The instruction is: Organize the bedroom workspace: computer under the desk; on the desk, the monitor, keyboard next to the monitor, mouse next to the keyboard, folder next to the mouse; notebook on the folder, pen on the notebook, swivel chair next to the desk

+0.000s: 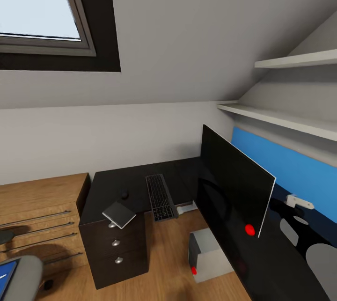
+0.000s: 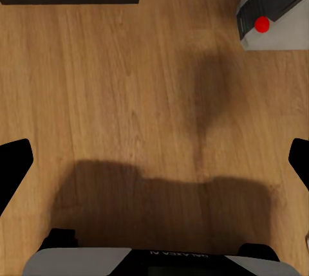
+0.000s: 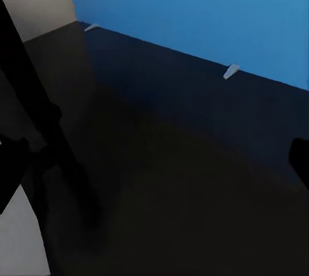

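From the head: monitor (image 1: 234, 188) upright on the right wing of the desk (image 1: 110, 184), keyboard (image 1: 160, 196) flat on the top to its left with the near end poking a little over the edge, mouse (image 1: 124, 194) just left of that, notebook (image 1: 119, 214) tilted on the corner over the drawer unit (image 1: 117, 249) and overhanging. Computer (image 1: 206, 254) on the floor (image 1: 164, 263) at the desk's inner angle, red light forward. Down in the left corner, swivel chair (image 1: 25, 275) well apart from the desk, with the folder (image 1: 5, 274) lying on its seat, beside a low wood cabinet (image 1: 37, 212). From the left wrist: left gripper (image 2: 154, 160) spread wide over bare planks, nothing between the jaws, computer (image 2: 273, 15) off to one side. From the right wrist: right gripper (image 3: 154, 166) apparently released too, above the dark desktop near the blue wall panel (image 3: 193, 12), holding nothing. Likely step: fetching the folder. To do it well, turn toward the chair first, come down flat over the folder's free edge, pinch across the thin rim rather than the face, lift level, then set it right beside the mouse before shifting the notebook.
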Motion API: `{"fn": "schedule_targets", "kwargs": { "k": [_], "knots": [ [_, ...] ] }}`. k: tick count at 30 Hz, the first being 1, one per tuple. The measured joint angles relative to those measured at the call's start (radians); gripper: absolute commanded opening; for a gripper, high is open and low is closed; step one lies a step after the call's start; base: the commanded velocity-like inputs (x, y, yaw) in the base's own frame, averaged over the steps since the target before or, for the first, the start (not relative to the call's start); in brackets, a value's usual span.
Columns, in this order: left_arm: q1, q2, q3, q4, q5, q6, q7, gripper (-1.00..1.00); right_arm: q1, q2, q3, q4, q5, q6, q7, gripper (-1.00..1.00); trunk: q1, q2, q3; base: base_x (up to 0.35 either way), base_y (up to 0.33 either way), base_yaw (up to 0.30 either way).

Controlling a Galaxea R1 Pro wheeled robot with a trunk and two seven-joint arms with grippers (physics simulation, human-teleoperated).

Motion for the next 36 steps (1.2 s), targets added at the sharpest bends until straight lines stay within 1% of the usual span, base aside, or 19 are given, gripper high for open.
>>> {"fn": "schedule_targets", "kwargs": {
  "k": [6, 15, 29, 36],
  "knots": [
    [0.0, 0.001, 0.001, 0.0, 0.001, 0.0, 0.0, 1.0, 0.0, 0.002, 0.0, -0.002, -0.001, 0.0, 0.009, 1.0, 0.0, 0.0, 0.0, 0.0, 0.0, 0.005],
    [0.0, 0.001, 0.0, 0.0, 0.001, 0.0, 0.0, 1.0, 0.0, 0.003, 0.0, -0.001, -0.001, 0.0, 0.01, 1.0, 0.0, 0.0, 0.0, 0.0, 0.0, 0.146],
    [0.0, 0.001, 0.0, 0.0, 0.001, 0.0, 0.0, 1.0, 0.0, 0.003, 0.0, -0.002, -0.003, 0.0, 0.011, 1.0, 0.0, 0.0, 0.0, 0.0, 0.0, 0.017],
    [0.0, 0.001, 0.0, 0.0, 0.001, 0.0, 0.0, 1.0, -0.001, 0.004, 0.001, -0.001, -0.003, -0.001, 0.01, 1.0, 0.0, 0.0, 0.0, 0.0, 0.0, 0.238]
  ]
}}
